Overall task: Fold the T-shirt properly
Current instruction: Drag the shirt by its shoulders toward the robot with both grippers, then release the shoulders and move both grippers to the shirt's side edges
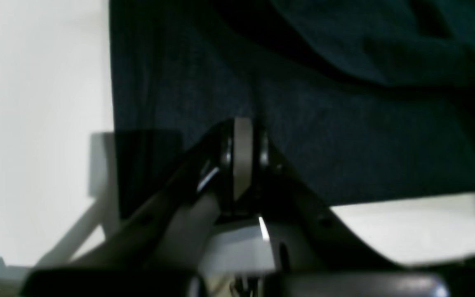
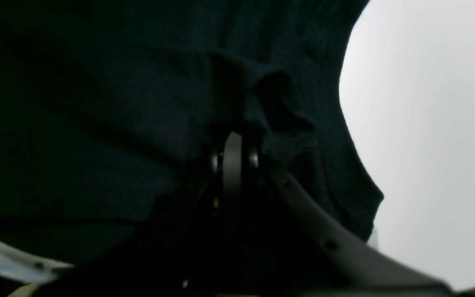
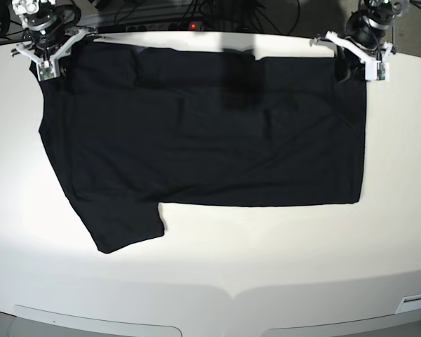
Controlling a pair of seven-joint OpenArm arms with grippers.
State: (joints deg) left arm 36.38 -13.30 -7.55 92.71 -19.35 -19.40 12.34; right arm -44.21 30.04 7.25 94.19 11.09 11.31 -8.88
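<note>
I hold the T-shirt [image 3: 203,147], spread dark on the white table [image 3: 281,260], by its two far corners: left jaws [image 3: 365,62] and right jaws [image 3: 45,62] both pinched on cloth (one sleeve juts nearward). Next, I judge, both jaws open.

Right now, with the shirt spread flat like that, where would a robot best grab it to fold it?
Probably at the two far corners of the T-shirt, where both grippers sit already: the right gripper and the left gripper, each pinching the edge from the table's far side. The cloth lies flat, so only edges and corners give thin fingers something to close on.
</note>
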